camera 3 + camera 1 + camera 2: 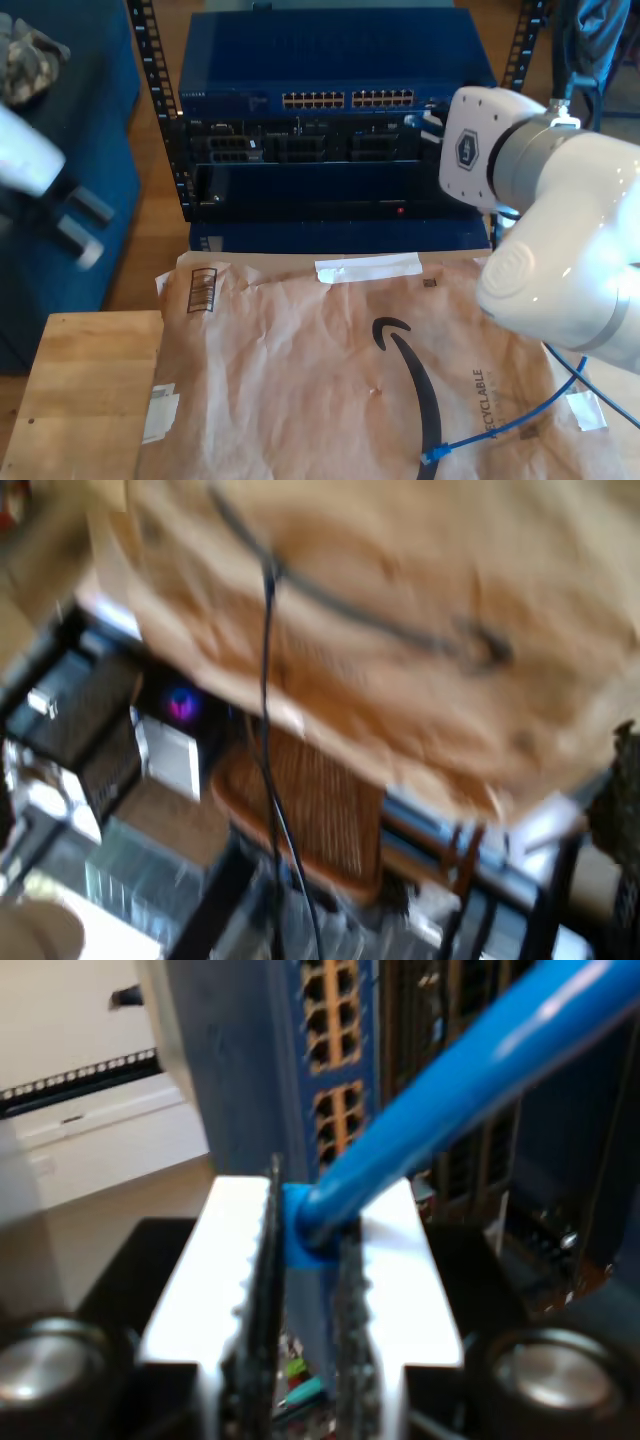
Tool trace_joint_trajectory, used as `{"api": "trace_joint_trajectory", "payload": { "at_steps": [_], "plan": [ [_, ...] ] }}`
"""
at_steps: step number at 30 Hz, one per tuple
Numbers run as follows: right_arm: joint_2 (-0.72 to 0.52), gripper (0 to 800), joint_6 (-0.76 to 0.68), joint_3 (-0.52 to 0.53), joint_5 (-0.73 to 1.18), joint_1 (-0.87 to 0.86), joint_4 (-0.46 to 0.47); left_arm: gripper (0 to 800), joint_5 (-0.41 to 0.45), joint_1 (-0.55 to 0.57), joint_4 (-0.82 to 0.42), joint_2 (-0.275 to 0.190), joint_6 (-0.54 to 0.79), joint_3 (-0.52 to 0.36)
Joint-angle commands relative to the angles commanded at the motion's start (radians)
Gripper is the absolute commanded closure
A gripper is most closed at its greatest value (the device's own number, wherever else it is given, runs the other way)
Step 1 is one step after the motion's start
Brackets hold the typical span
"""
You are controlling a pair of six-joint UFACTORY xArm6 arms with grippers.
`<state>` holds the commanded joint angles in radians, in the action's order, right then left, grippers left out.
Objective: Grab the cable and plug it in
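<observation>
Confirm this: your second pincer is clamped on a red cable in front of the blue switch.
Wrong on colour. In the second wrist view, my second pincer is clamped on a bright blue cable, in front of the blue switch.

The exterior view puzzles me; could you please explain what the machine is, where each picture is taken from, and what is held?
The exterior view comes from a camera off the arms. It shows a white robot arm in front of a blue network switch, and a brown paper mailer lying on the wooden table. The other two cameras ride on the grippers. The second wrist view shows my second gripper, its jaws shut on the blue cable, facing the switch's ports. The first wrist view is a blurred look at the mailer.
</observation>
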<state>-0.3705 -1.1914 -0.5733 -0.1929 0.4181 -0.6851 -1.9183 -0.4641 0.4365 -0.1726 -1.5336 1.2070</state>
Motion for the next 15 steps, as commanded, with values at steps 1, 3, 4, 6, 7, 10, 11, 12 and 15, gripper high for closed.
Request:
{"api": "trace_joint_trajectory", "payload": {
  "at_steps": [1, 3, 4, 6, 7, 10, 11, 12, 15],
  "plan": [
    [0.002, 800, 0.000, 0.006, 0.002, 0.000, 0.003, 0, 0.002, -0.015, -0.046, -0.044, 0.020, -0.061],
    [0.005, 800, 0.000, 0.006, 0.002, 0.002, 0.006, 0, 0.025, -0.071, -0.132, -0.109, 0.064, -0.175],
    [0.012, 800, 0.000, 0.006, 0.002, 0.000, 0.006, 0, 0.037, -0.107, -0.163, -0.127, 0.097, -0.222],
    [0.018, 800, 0.002, 0.006, 0.003, 0.000, 0.006, 0, 0.040, -0.195, -0.229, -0.143, 0.199, -0.285],
    [0.018, 800, 0.000, 0.008, 0.003, 0.000, 0.008, 0, 0.040, -0.241, -0.259, -0.144, 0.267, -0.310],
    [0.018, 800, 0.000, 0.017, 0.003, 0.000, 0.006, 0, 0.057, -0.370, -0.339, -0.192, 0.437, -0.396],
    [0.018, 800, 0.000, 0.021, 0.003, 0.000, 0.006, 0, 0.075, -0.408, -0.364, -0.210, 0.499, -0.417],
    [0.018, 800, 0.000, 0.023, 0.003, 0.000, 0.006, 0, 0.092, -0.451, -0.382, -0.229, 0.568, -0.440],
    [0.018, 800, 0.000, 0.034, 0.003, 0.000, 0.005, 0, 0.109, -0.626, -0.397, -0.244, 0.790, -0.503]
  ]
}}
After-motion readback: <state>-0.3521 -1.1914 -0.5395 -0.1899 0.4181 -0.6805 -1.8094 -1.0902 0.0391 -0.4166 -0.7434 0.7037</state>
